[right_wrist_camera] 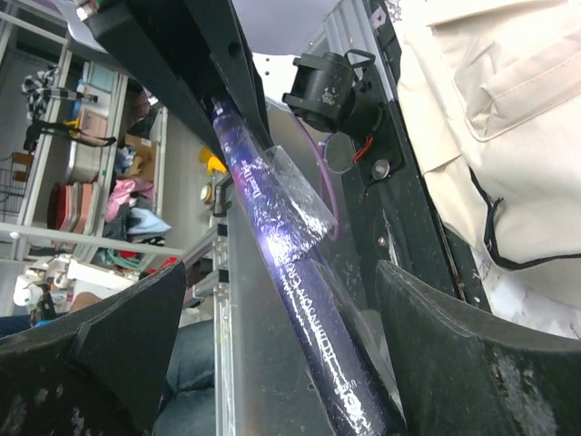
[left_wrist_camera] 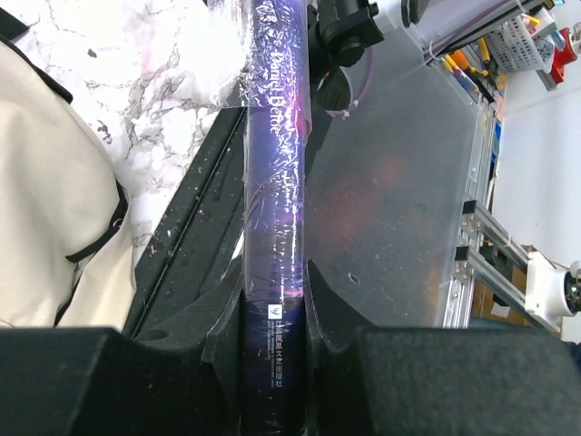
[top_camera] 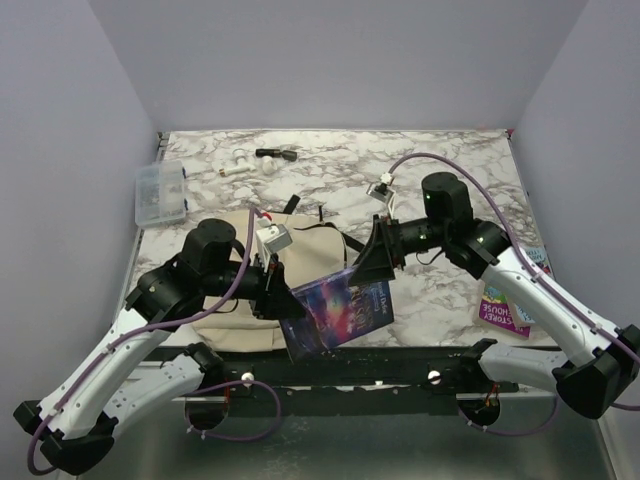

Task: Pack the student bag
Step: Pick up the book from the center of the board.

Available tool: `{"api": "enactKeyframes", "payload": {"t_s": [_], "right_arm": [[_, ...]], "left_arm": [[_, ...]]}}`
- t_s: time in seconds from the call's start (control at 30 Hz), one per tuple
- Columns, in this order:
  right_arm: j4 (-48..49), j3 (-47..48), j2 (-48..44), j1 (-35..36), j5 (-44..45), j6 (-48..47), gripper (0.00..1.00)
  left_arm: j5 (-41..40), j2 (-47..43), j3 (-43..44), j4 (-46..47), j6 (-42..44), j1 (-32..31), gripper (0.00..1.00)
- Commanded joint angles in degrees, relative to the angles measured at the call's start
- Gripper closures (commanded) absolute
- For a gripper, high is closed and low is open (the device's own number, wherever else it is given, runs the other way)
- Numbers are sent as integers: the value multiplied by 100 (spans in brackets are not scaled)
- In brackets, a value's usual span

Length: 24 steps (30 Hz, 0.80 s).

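Note:
The beige student bag (top_camera: pixel 310 250) lies flat at the near left of the table, partly under my left arm. My left gripper (top_camera: pixel 275 290) is shut on a purple plastic-wrapped book (top_camera: pixel 335 312) and holds it in the air over the table's front edge, just right of the bag. In the left wrist view both fingers (left_wrist_camera: pixel 322 300) press on the book's spine (left_wrist_camera: pixel 272 182), with the bag (left_wrist_camera: pixel 54 200) at the left. My right gripper (top_camera: pixel 375 255) is wide open at the book's far corner. In the right wrist view the spine (right_wrist_camera: pixel 300 272) runs between its spread jaws, with the bag (right_wrist_camera: pixel 490 118) at the right.
A clear plastic box (top_camera: pixel 160 193) stands at the left edge. A pink book (top_camera: pixel 507 305) lies at the right edge. A black item (top_camera: pixel 275 154) and small white items (top_camera: pixel 238 165) lie at the back. A small white camera sits on the right arm's wrist.

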Motion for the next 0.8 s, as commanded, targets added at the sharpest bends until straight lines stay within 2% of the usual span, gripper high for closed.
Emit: {"api": "enactKeyframes", "payload": {"t_s": [0.0,0.13,0.3,0.5,0.67,0.73,0.77], "right_arm": [[116,-297,-337,16,-114,41,12],[274,-522,-460,11,-6,118,12],[2131,-1221,-577,13,-637,1349,13],[1689,-1073,-603,-28,-632,990,15],[1746,-1086,-683,-114,-683,1094,23],[2368,-1285,-734,-116,-803,1539,27],[3140,-1479,-782,-116,-915,2072,32]], "left_arm": [[35,-158,231,621,-114,177,100],[158,-227,312,620,-194,404,100],[280,-401,437,614,-315,783,100],[403,-411,632,641,-455,1117,100],[493,-456,792,717,-532,1286,100],[572,-467,810,853,-643,1331,100],[614,-485,795,1002,-728,1348,100]]}}
